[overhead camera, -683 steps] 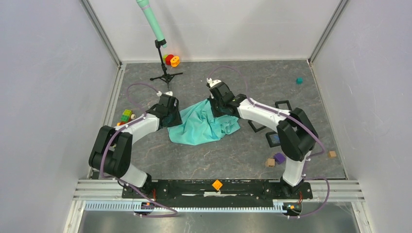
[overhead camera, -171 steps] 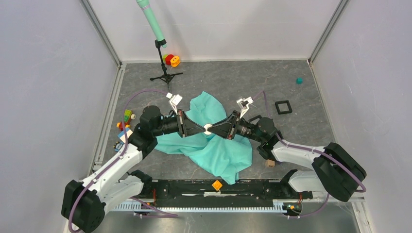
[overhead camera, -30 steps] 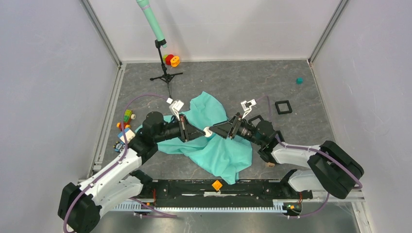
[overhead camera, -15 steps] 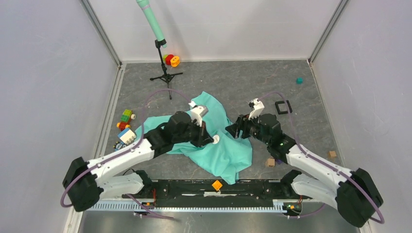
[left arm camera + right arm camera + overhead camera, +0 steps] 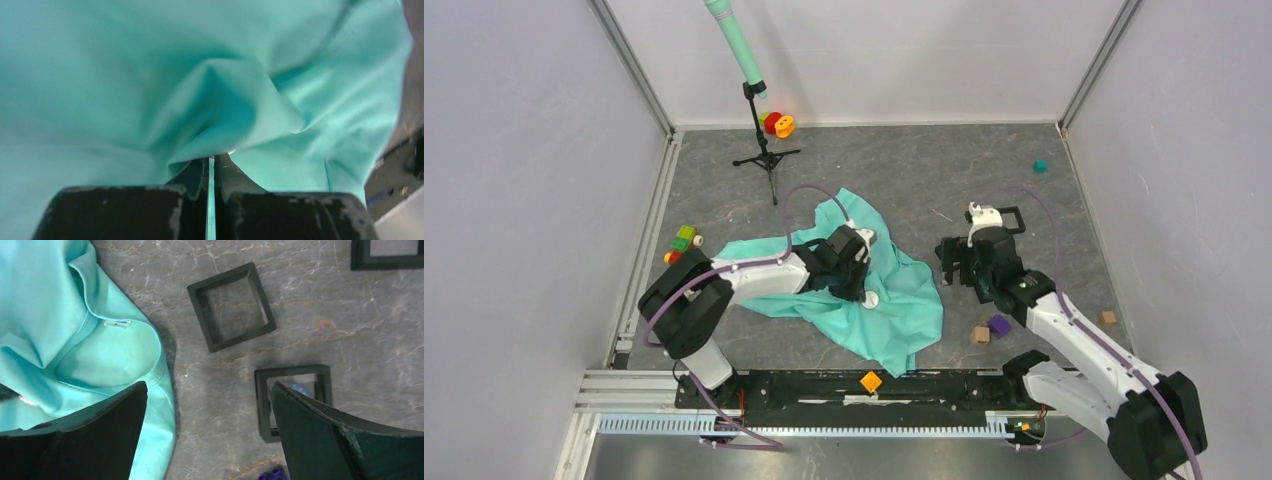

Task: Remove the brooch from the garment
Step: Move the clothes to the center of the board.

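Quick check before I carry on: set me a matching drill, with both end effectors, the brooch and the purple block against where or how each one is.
1. left end effector
2. right end effector
3. brooch
4. purple block

A. open, over the table
B. white, on the shirt
C. shut on shirt cloth
D. beside a tan block

Pairs: 1-C, 2-A, 3-B, 4-D

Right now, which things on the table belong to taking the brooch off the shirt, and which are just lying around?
Job: garment; brooch, apparently the small white disc; left gripper, shut on the garment; right gripper, open.
Lying about: black square frames; purple block; wooden cubes; toy blocks; teal cube; tripod stand.
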{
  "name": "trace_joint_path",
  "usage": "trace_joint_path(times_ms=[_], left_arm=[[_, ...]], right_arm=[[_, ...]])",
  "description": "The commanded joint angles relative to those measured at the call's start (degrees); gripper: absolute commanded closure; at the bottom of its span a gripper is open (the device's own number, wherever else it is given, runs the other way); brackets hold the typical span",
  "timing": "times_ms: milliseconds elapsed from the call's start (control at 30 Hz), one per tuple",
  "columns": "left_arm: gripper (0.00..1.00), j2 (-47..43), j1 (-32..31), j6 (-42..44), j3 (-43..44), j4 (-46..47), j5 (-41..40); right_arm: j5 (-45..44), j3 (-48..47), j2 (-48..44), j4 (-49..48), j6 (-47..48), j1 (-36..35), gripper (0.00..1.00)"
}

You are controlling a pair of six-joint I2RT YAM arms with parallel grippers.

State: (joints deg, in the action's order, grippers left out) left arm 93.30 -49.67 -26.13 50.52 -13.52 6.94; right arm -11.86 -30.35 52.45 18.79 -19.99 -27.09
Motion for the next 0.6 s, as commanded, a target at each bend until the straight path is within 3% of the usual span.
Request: trace_joint_path(times_ms=[0, 100, 200, 400, 567], left_arm=[[0.98, 3.05, 9.34, -7.39, 0.68, -1.69, -13.24], [0.98, 2.35, 17.15, -10.61, -0.13, -0.69, -19.99], [0.98, 5.51, 20.47, -11.04, 3.17, -1.18, -28.49], [0.98, 14.72, 23.45, -5.93, 17.87, -3.52, -32.55], [0.98, 10.28, 21.97, 2.26, 20.96, -5.29, -29.53]], right_arm=[[6.58, -9.34, 6.88, 1.89, 7.75, 5.28, 0.02], [12.44, -11.58, 12.08, -0.77, 8.94, 9.98, 0.02], [19.56, -12.6, 16.71, -4.02, 8.88, 16.15, 0.02], [26.01, -16.74, 26.45, -5.18, 10.64, 20.94, 0.02], [29.82, -17.37, 31.14, -7.38, 11.42, 20.96, 0.02]])
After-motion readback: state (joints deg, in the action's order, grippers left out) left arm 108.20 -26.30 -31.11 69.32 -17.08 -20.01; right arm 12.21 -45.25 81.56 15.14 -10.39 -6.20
